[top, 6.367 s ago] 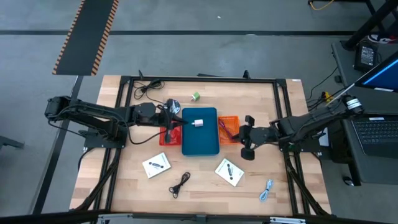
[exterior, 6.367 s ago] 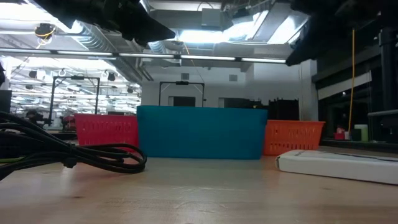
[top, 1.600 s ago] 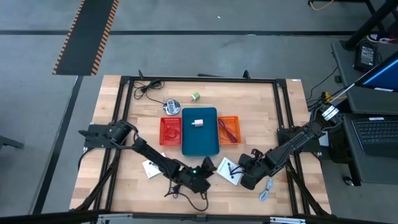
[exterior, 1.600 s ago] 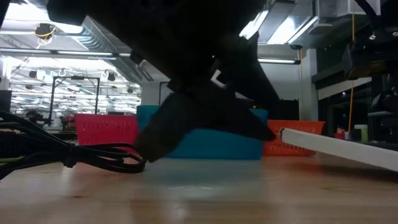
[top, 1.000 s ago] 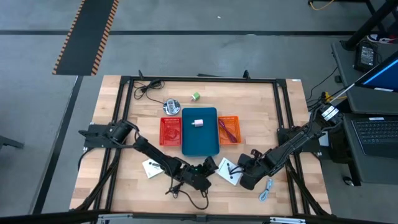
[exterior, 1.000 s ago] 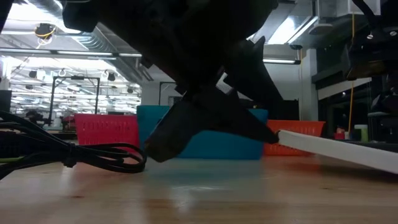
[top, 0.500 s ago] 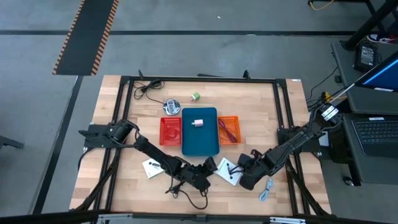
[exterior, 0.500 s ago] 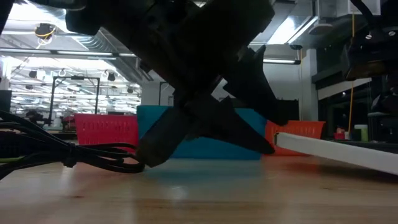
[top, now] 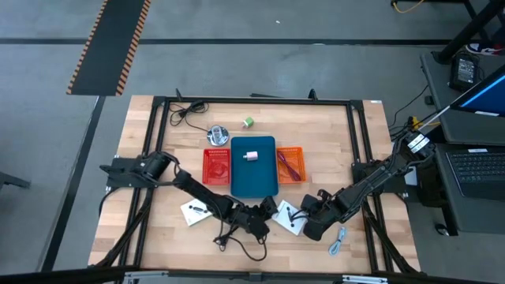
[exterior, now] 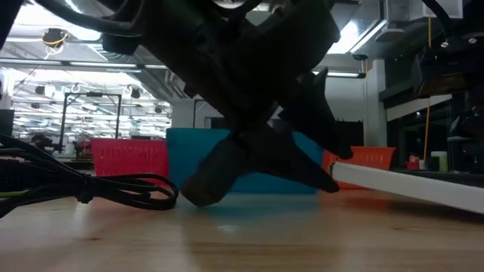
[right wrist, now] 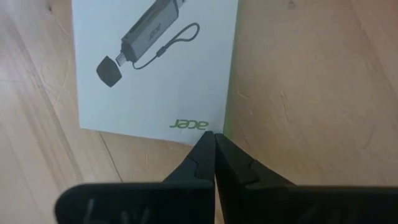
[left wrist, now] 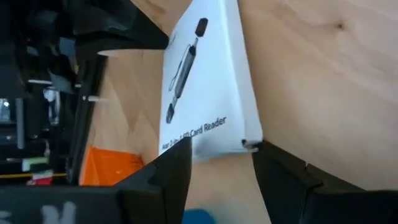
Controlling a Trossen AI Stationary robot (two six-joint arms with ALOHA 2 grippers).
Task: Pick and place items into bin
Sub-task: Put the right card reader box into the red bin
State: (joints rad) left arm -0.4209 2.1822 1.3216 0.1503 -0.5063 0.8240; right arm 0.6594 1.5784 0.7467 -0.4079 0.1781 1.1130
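Observation:
A white card [top: 287, 218] with a black printed part lies near the table's front, right of centre. In the low view the card [exterior: 408, 185] is tilted, its raised end toward my left gripper. My left gripper [left wrist: 221, 152] is open, and the card's raised edge [left wrist: 211, 137] shows just beyond the gap between its fingers. My right gripper [right wrist: 214, 135] is shut, with its tips at the card's opposite corner. A second white card [top: 196, 211], a black cable [top: 231, 237] and a blue-white cable [top: 338, 241] lie on the table. A pale block [top: 252, 155] rests in the teal bin [top: 254, 185]. My left gripper has one finger [left wrist: 273, 162] right beside the card's raised corner [left wrist: 247, 143]; I cannot tell whether it touches. My right gripper has its shut fingertips [right wrist: 205, 146] on the card's corner by the green logo [right wrist: 208, 126], slanting down from the table's right. That corner is down on the wood and the far end is tipped up.
A red bin [top: 216, 166] and an orange bin [top: 290, 163] flank the teal bin. A green cube [top: 248, 122] and a shiny silver round object [top: 217, 134] stand behind the bins. A thick black cable [exterior: 83, 185] lies at the left in the low view.
My left gripper has crept toward the table's right and far side, closer to the card's raised end, with its fingers still apart. The card stays tilted under my still right gripper.

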